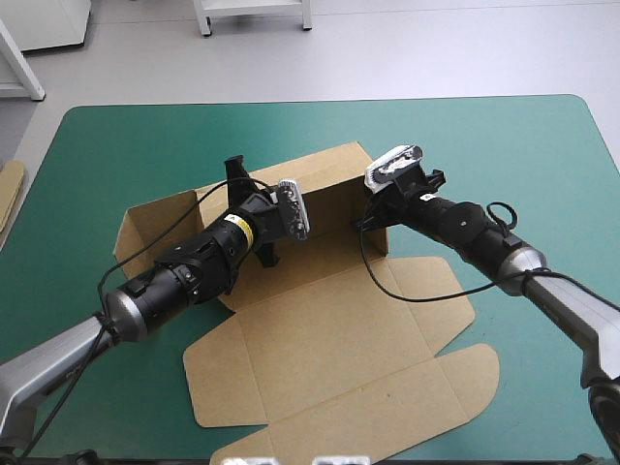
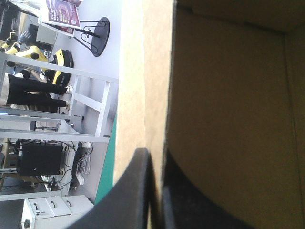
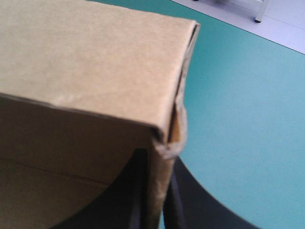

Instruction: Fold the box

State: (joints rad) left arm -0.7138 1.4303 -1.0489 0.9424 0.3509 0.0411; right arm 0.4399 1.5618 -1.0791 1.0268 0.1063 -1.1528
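Note:
The brown box (image 1: 320,339) lies in the middle of the teal-green table, its near panels and flaps flat and its far wall and right end wall raised. My left gripper (image 1: 236,182) is at the far wall's left end, shut on the upright board (image 2: 224,119), whose edge runs between the fingertips (image 2: 138,191). My right gripper (image 1: 372,221) is at the far right corner. It is closing on the end wall (image 3: 86,57), with one black finger inside the box and one outside.
A strip of more brown board (image 1: 8,194) shows at the table's left edge. The teal-green cover (image 1: 513,145) is bare to the right of the box and along the far edge.

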